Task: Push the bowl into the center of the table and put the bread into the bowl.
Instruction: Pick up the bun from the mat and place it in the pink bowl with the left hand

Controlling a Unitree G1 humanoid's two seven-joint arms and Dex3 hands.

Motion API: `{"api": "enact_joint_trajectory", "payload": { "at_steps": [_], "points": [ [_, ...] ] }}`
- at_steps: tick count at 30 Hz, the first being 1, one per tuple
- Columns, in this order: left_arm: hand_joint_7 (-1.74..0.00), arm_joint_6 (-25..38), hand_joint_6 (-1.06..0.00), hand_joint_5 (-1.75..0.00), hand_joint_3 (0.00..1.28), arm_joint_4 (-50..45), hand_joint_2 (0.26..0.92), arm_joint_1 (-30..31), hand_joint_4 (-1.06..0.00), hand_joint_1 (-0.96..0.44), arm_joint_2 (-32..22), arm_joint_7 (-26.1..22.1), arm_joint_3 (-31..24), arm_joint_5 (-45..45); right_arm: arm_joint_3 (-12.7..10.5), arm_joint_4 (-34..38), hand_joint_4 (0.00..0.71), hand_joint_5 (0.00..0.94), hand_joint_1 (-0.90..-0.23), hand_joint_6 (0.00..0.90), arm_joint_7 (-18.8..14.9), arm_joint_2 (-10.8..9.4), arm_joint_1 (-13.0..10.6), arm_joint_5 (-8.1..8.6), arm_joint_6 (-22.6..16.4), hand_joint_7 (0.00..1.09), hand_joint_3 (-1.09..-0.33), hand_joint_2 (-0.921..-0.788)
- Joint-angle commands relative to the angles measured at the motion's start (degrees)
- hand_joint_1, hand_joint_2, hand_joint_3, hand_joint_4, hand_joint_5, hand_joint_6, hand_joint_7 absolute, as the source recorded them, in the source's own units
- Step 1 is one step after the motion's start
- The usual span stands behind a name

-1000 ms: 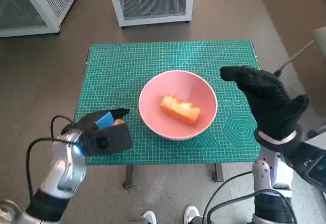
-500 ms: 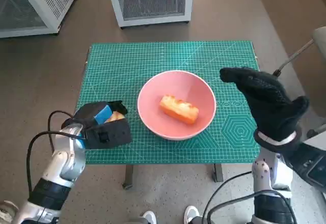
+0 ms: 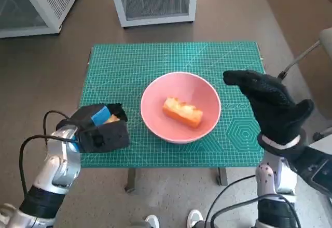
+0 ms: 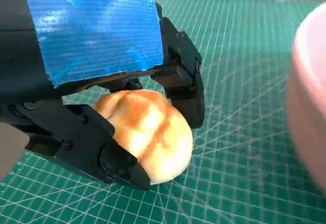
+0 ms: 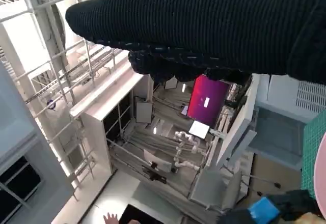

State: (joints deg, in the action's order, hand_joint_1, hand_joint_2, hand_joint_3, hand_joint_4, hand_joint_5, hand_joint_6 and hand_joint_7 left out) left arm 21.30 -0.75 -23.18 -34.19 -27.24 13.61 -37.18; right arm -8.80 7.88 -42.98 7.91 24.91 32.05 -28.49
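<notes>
Head view: the round pink bowl [image 3: 180,107] sits mid-frame on the green cutting mat [image 3: 129,62], a golden oblong bread piece [image 3: 182,111] inside. Lower left, the left hand [image 3: 98,128] grips a round bun [image 3: 114,118]. Right of the bowl, the gloved right hand [image 3: 270,103] hovers, fingers apart, empty.

Left wrist view: black fingers [image 4: 86,147] clamp the bun [image 4: 147,132], centre frame, on the mat [image 4: 244,147].

Right wrist view: the glove [image 5: 204,25] spans the top.

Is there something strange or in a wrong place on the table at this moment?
Nothing is spilled or damaged. One thing stands out: the pink bowl already holds a bread piece, while the left hand grips a round bread roll low over the green mat. The right hand holds nothing.
</notes>
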Motion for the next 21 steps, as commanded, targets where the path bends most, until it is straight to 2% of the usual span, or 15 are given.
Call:
{"api": "enact_joint_trajectory", "payload": {
  "at_steps": [1,8,14,21],
  "points": [
    [-1.12,1.54,-0.69,-1.06,0.06,-8.65,0.887,-0.15,-0.78,0.00,-0.37,-0.83,-2.62,0.45,-0.20,1.30,0.357,0.000,-0.523,0.031,-0.74,-0.27,-0.45,0.25,0.09,0.62,-0.503,-0.921],
    [-1.11,1.11,-0.70,-1.04,0.05,-15.81,0.885,-1.96,-0.79,0.00,1.54,-0.12,-3.90,0.78,0.00,1.88,0.357,0.000,-0.521,0.040,-1.10,-0.59,-0.12,0.17,0.10,0.63,-0.503,-0.921],
    [-1.09,-0.80,-0.71,-1.06,0.05,-19.00,0.884,-4.77,-0.80,0.00,3.98,0.97,-1.86,-0.29,0.15,2.18,0.357,0.000,-0.520,0.042,-1.27,-0.69,0.04,-0.08,-0.06,0.63,-0.507,-0.921],
    [-1.13,-7.63,-0.68,-1.01,0.05,-17.11,0.886,-8.63,-0.82,0.00,6.52,2.52,1.66,0.14,0.05,2.20,0.355,0.000,-0.520,0.035,-1.30,-0.64,0.03,-0.25,-0.19,0.64,-0.511,-0.921]
  ]
}}
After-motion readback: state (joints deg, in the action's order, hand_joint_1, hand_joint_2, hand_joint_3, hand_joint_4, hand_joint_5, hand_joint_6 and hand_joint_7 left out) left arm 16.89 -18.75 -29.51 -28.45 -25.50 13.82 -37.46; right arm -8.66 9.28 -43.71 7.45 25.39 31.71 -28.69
